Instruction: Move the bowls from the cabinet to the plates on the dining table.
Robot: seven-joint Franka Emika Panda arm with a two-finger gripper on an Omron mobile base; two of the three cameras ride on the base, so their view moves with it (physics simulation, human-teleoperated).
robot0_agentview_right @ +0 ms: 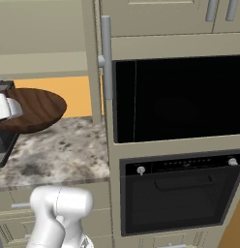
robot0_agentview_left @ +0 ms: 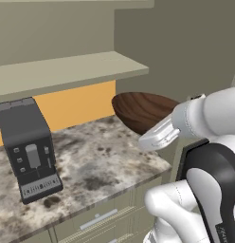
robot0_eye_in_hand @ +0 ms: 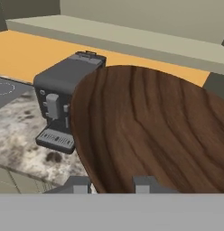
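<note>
Pincer (robot0_eye_in_hand: pixel 111 184) closed narrowly on the rim of the brown wood-grain bowl (robot0_eye_in_hand: pixel 154 135), one dark tip on each side of the edge at the bottom of the hand view. Held in the air, tilted, with its grained face turned toward the hand camera. Seen from the left base view as a dark oval (robot0_agentview_left: pixel 143 111) up and to the right of the coffee machine (robot0_agentview_left: pixel 28 147), above the speckled stone counter (robot0_agentview_left: pixel 105 161) and clear of it, with the white hand just below its rim. Seen from the right base view as a brown disc (robot0_agentview_right: pixel 35 109) at the left edge, in front of the orange wall strip (robot0_agentview_right: pixel 78 94) behind the coffee machine.

Coffee machine dark grey, boxy, upright on the counter, with a drip grille at its foot; in the hand view (robot0_eye_in_hand: pixel 64 103) to the left of the bowl and partly hidden behind it. Beige shelf (robot0_agentview_left: pixel 72 71) running above the machine along the wall. To the right of the machine, past the counter's end, a tall unit with a long vertical silver handle (robot0_agentview_right: pixel 106 58), a black glass panel (robot0_agentview_right: pixel 180 99) and an oven with knobs (robot0_agentview_right: pixel 185 193) under it. Drawer with a horizontal handle (robot0_agentview_left: pixel 98 219) below the counter.
</note>
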